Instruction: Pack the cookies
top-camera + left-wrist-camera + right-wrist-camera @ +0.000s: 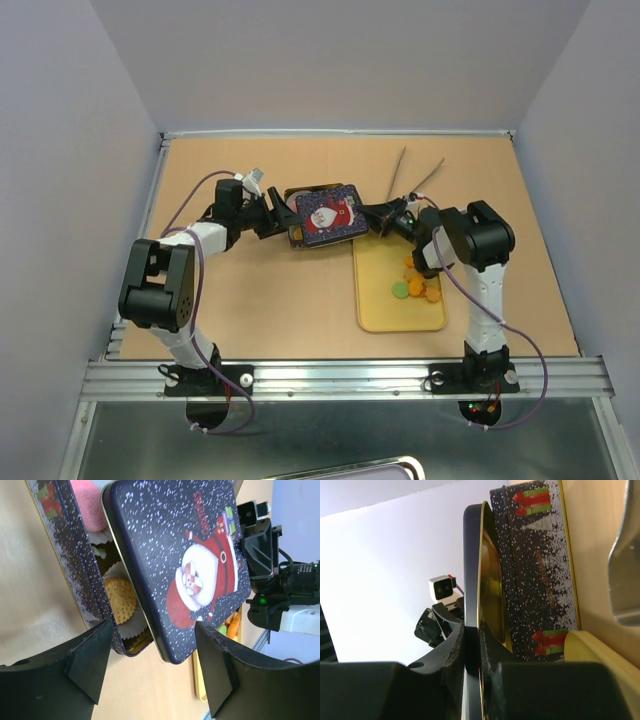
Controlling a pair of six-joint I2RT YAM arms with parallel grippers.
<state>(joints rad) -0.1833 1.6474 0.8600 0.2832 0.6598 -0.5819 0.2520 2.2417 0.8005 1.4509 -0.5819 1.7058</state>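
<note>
Small round orange and green cookies [415,288] lie on a pale yellow rectangular tray [378,312]; a tan cookie [120,599] sits inside the dark blue square tin [75,575] just beside it on the bench [260,300]. The right tool [472,647] pinches the tin's Santa-printed lid [185,570], askew over the tin, while the left tool [150,665] gapes wide opposite.
</note>
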